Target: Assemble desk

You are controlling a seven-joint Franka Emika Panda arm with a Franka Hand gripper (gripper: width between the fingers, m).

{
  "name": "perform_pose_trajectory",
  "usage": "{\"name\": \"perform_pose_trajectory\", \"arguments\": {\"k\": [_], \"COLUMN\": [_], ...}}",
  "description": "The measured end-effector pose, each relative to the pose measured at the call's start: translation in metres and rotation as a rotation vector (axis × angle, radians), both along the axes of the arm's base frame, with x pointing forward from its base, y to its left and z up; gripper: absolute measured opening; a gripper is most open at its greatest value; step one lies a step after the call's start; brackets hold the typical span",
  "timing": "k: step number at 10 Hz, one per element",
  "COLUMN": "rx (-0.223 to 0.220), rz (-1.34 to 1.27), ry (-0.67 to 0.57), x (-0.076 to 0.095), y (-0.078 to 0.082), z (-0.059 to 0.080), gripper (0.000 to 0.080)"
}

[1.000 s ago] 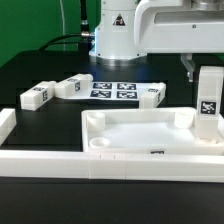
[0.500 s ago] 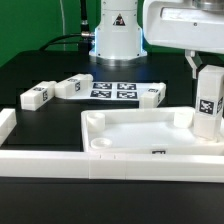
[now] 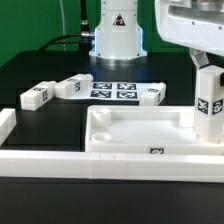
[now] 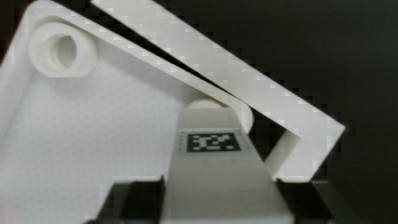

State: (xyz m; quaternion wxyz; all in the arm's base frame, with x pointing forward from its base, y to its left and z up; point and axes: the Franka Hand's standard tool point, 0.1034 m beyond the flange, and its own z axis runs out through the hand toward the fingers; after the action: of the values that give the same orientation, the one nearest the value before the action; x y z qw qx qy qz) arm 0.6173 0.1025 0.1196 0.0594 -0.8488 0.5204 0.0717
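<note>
The white rimmed tabletop [image 3: 140,135] lies at the front, against the low border wall. My gripper [image 3: 207,70] is shut on one white leg block [image 3: 208,105], held upright with its lower end in the tabletop's near corner at the exterior view's right. In the wrist view the tagged leg [image 4: 217,150] runs between my dark fingers [image 4: 134,205], over the tabletop [image 4: 107,120] and beside its rim. A round corner recess [image 4: 63,50] shows farther off. Three loose legs [image 3: 37,95], [image 3: 72,86], [image 3: 150,95] lie behind the tabletop.
The marker board [image 3: 112,89] lies flat among the loose legs. The low white border wall [image 3: 60,160] runs along the front and turns back at the exterior view's left [image 3: 5,125]. The arm's base [image 3: 117,35] stands at the back.
The gripper body has turned with the leg still in it. The tabletop has slid slightly to the right.
</note>
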Motion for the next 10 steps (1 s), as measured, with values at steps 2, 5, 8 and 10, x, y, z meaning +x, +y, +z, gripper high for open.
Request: {"name": "perform_pose_trajectory", "arguments": {"k": [2,5,8,10], "rx": [0.015,0.015,0.015,0.028], "rz": [-0.132,-0.163,0.002,0.136], "ry": [0.012,0.019,0.006,-0.03], "x": [-0.0003,-0.0008,-0.0041,-0.0038], "y": [0.0029,0.0057,0.0072,0.0057], "z": [0.0003,0.0003,-0.0007,-0.002], "gripper": [0.0293,0.0385,0.061,0.0642]}}
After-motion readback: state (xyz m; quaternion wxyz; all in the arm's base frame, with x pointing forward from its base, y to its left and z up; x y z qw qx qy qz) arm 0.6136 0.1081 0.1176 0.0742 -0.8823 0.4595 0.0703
